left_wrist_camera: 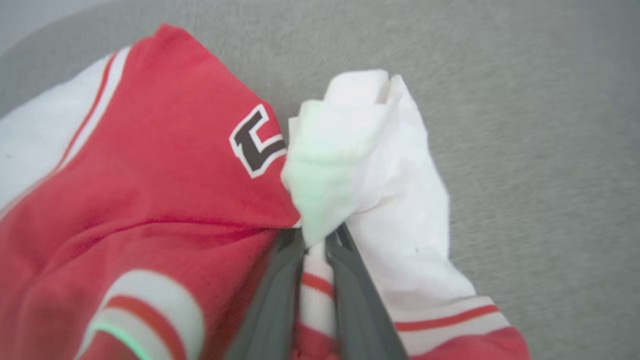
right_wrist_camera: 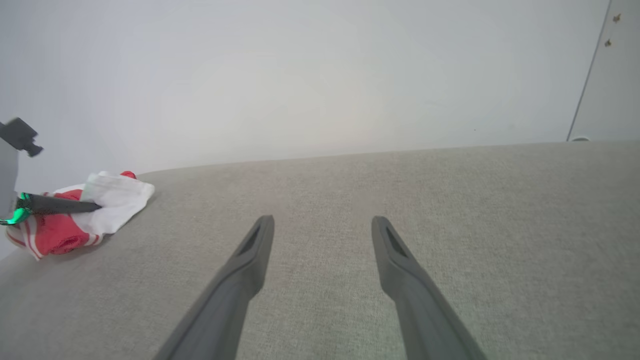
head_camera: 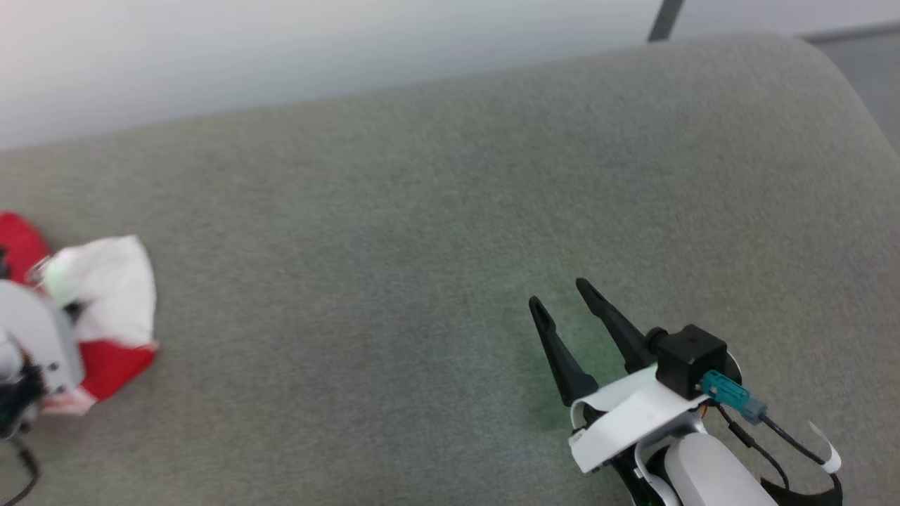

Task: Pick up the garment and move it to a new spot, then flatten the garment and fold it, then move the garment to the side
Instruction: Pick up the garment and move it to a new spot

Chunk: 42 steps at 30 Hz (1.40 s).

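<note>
Head view, left edge, mid-height: the garment (head_camera: 116, 295) is bunched into a red and white heap on the grey pad (head_camera: 394, 246). The pale left forearm (head_camera: 35, 337) overlaps the heap from the left edge of the frame.

Left wrist view: the garment (left_wrist_camera: 165, 165) takes up the left and centre of the frame. Red cloth lies at left, with a black letter (left_wrist_camera: 255, 142) outlined in white at centre. A white fold stands just right of the letter. Red-and-white striped trim (left_wrist_camera: 445, 320) runs along the lower right. The left gripper (left_wrist_camera: 316, 239) rises from bottom centre. Its jaws are clamped on the white fold, with a strip of striped cloth pinched between the fingers (left_wrist_camera: 280, 300).

Right wrist view, left edge: the garment (right_wrist_camera: 117, 197) rests on the pad near the pad's far rim. One dark finger of the left gripper (right_wrist_camera: 55, 205) crosses it sideways.

Head view, centre: bare pad, with a pale wall (head_camera: 281, 49) across the top.

Head view, lower right: the right gripper (head_camera: 559, 295) is above the pad, well apart from the garment, fingers pointing to the upper left. Jaws are apart. In the right wrist view the right gripper (right_wrist_camera: 322, 222) shows both fingers spread, with pad visible between them.
</note>
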Tool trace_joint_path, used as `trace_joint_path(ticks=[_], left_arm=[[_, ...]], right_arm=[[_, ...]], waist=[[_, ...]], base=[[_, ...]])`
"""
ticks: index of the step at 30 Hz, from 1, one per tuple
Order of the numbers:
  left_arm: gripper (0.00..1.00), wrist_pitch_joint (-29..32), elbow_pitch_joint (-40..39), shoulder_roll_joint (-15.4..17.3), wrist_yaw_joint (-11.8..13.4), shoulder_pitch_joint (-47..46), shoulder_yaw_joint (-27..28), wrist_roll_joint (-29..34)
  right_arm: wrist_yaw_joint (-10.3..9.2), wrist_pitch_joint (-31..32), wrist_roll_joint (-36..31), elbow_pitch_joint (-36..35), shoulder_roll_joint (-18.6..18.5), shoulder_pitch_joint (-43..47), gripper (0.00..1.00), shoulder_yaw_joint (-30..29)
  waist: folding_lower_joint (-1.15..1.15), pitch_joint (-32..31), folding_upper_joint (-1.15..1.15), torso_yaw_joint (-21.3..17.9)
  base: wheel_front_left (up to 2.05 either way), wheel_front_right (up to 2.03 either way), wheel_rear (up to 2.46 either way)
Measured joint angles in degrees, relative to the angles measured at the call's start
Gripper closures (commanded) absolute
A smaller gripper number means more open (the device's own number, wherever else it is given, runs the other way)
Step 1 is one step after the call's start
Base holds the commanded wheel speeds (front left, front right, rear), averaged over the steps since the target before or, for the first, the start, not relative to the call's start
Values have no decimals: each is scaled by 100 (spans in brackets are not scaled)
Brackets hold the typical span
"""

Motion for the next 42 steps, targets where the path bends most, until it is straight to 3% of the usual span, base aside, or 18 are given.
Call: trace_joint_path(ticks=[7, 15, 21, 29, 36, 42], left_arm=[[100, -389, -1304, -64, -10, -20, -369, -114], [100, -34, -3273, -399, 19, 5, -472, -550], [100, 735, -4230, -1213, 153, -74, -902, -994], [100, 1182, -3401, -2142, 97, -900, -1555, -744], [100, 964, -2096, -2561, 30, -1422, -1752, -624], [100, 614, -1002, -2886, 8, -1717, -2161, -483]], right_arm=[[0, 0, 73, -27, 3, 213, 0, -337], [0, 0, 211, -167, 2, 347, 0, -631], [0, 0, 444, -356, 1, 383, 0, -879], [0, -1, 1025, -613, -7, 338, 0, -1013], [0, 0, 1423, -720, -4, 386, 0, -1096], [0, 0, 1580, -861, -4, 508, 0, -1280]], waist=[[0, -368, -1, 215], [0, -513, 0, 92], [0, -399, 0, -251], [0, -76, 0, -898], [0, 251, 0, -1600], [0, 662, 0, -1910]], base=[[0, 0, 0], [0, 0, 0], [0, 0, 0], [0, 0, 0], [0, 0, 0], [0, 0, 0]])
